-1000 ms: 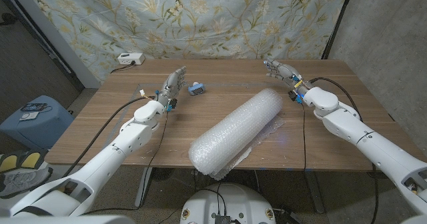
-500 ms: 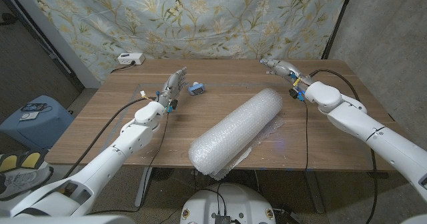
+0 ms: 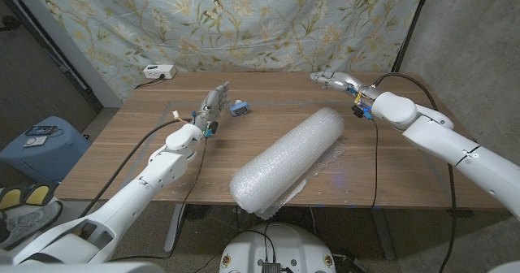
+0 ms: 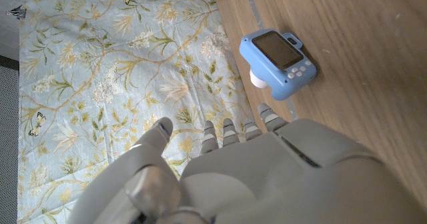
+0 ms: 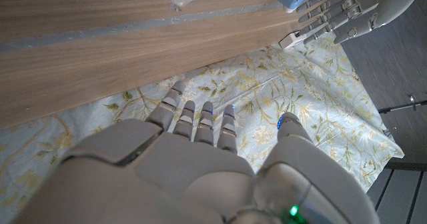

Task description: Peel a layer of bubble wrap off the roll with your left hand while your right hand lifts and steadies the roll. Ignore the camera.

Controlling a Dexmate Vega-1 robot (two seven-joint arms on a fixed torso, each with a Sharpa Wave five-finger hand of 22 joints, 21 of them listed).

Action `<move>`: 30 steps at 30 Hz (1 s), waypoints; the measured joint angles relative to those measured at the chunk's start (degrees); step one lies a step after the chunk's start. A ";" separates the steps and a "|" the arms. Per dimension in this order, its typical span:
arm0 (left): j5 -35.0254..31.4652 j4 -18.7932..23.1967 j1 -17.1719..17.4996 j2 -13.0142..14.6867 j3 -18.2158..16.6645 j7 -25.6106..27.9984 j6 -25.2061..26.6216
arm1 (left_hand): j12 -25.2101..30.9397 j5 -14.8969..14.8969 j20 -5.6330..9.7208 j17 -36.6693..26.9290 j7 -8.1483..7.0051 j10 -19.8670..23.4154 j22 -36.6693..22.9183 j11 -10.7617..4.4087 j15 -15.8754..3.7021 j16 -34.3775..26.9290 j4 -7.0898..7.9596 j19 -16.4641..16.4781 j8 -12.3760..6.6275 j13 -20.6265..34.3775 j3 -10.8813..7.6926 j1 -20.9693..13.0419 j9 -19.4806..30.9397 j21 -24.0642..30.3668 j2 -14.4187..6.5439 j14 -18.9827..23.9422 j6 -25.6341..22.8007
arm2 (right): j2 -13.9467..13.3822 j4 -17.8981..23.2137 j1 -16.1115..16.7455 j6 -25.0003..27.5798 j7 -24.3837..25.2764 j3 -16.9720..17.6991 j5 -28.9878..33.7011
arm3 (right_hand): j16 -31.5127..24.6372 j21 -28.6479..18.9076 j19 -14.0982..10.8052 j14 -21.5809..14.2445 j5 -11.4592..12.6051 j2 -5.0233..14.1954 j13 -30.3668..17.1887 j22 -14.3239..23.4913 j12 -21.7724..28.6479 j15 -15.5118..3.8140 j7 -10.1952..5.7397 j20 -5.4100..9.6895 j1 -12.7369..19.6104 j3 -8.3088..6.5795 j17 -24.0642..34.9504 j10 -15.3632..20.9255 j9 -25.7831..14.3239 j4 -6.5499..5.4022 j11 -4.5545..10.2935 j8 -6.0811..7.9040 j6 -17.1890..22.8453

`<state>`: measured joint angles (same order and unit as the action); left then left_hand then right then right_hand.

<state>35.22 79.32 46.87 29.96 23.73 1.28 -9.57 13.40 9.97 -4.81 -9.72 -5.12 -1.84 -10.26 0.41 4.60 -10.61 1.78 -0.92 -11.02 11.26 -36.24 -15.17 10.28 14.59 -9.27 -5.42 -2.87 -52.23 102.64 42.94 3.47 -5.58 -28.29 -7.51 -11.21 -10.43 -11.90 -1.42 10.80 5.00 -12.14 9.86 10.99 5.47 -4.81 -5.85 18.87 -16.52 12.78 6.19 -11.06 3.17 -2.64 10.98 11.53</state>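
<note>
A fat roll of bubble wrap point(image 3: 286, 162) lies on its side on the wooden tabletop point(image 3: 122, 155), slanting from the near edge toward the far right. Its skin is cloudy, translucent plastic, pebbled all over with small air cells, and the near end shows a rounded, slightly squashed face that reaches the tabletop's front edge. A loose, flat fringe of the same film spreads out from under it on the right side. Neither hand touches it.

The left hand point(image 3: 212, 103) is raised over the far left part of the tabletop, well apart from the roll, with its pale grey, smooth-shelled fingers straight, fairly close together and holding nothing. In the left wrist view the same hand point(image 4: 253, 177) shows its broad matte palm, fingertips pointing toward a small blue toy camera point(image 4: 278, 62) with rounded corners, a dark glossy screen and a white lens barrel, lying on the wood grain. In the head view that blue camera point(image 3: 239, 108) sits just beside the left hand.

The right hand point(image 3: 335, 80) hovers above the far right of the tabletop, beyond the roll's far end, fingers extended and empty; whether they are slightly parted is hard to judge from the head view. The right wrist view shows that hand point(image 5: 200, 164) with its fingers straight and side by side.

A floral cloth backdrop point(image 3: 244, 21), pale blue with yellow-green sprigs, hangs behind the tabletop in soft folds.
</note>
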 measured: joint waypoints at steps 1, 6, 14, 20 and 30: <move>0.01 -0.18 -0.13 -0.12 0.05 -0.05 0.00 | 0.00 0.00 0.00 0.00 0.00 0.00 0.00 0.00 0.00 0.00 -0.16 0.00 0.00 0.08 0.16 0.00 0.00 0.00 0.00 0.00 0.00 | -0.54 0.77 -0.15 0.40 -0.48 -0.12 0.64 | 0.00 0.00 0.00 0.08 0.00 0.00 0.00 0.00 0.00 0.07 0.00 0.00 0.00 0.00 0.00 -0.26 0.00 0.00 -0.03 -0.14 0.00; 0.02 -0.73 -0.56 -0.48 0.23 -0.21 0.00 | 0.00 0.00 -0.31 0.00 0.31 0.00 0.00 0.00 0.00 -0.01 -0.45 0.31 0.00 0.09 -0.03 -0.30 0.00 0.00 0.30 0.00 -0.31 | -1.72 2.42 -0.49 1.62 -2.20 -0.32 2.50 | 0.00 0.00 0.29 0.08 0.00 -0.08 0.00 0.00 0.00 0.08 0.00 -0.29 0.08 0.24 0.00 -0.41 0.00 0.24 -0.01 -0.40 -0.61; 0.03 -1.63 -1.36 -1.04 0.56 -0.56 0.00 | 0.00 0.00 -0.31 0.00 0.31 0.23 0.00 0.23 -0.06 -0.02 -0.45 0.31 0.00 0.09 -0.03 -0.30 0.00 0.00 0.30 0.35 -0.31 | -4.56 6.60 -1.41 3.77 -5.56 -0.60 5.83 | 0.00 0.00 0.82 0.80 -0.02 -0.23 0.00 0.01 0.00 -0.01 0.30 -0.40 0.23 0.00 0.01 -1.02 0.00 0.48 -0.01 -0.39 -0.91; 0.05 -2.05 -1.76 -1.40 0.80 -0.84 0.12 | 0.00 0.00 -0.31 0.00 0.31 0.53 0.00 0.10 0.11 -0.02 -0.62 0.31 0.00 0.08 -0.21 -0.30 -0.01 0.00 0.30 0.52 -0.31 | -6.10 9.89 -2.59 5.72 -8.43 -1.10 8.04 | 0.00 0.00 0.94 1.11 -0.22 -0.23 0.00 0.01 0.00 -0.33 0.33 -0.52 0.23 0.31 -0.27 -1.59 0.00 0.79 -0.05 -0.39 -1.56; 0.19 -2.95 -2.26 -1.90 1.00 -1.00 0.53 | 0.00 0.02 -0.10 0.00 0.53 0.53 0.00 0.10 0.11 -0.02 -0.86 0.51 0.00 0.08 0.04 -0.53 -0.01 0.00 0.07 0.52 -0.52 | -7.60 13.69 -5.16 8.12 -13.99 -2.56 12.26 | 0.00 0.00 1.32 1.82 -0.22 -0.99 0.17 0.01 0.00 -1.04 1.01 -0.91 0.98 0.19 -0.40 -2.21 0.00 1.87 0.14 -0.39 -2.24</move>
<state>35.41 76.37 44.61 28.05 24.73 0.28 -9.04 13.40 9.99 -4.91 -9.72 -4.60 -1.32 -10.26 0.51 4.71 -10.63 0.92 -0.40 -11.02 11.34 -36.20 -15.70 10.27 14.59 -9.20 -4.90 -3.39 -59.83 116.33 37.78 11.59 -19.57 -30.85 4.75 -11.21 -10.43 -10.58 0.40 10.57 4.02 -11.97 9.87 10.99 4.43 -3.80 -6.75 19.85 -16.34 12.37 3.98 -11.06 5.04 -2.50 10.59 9.29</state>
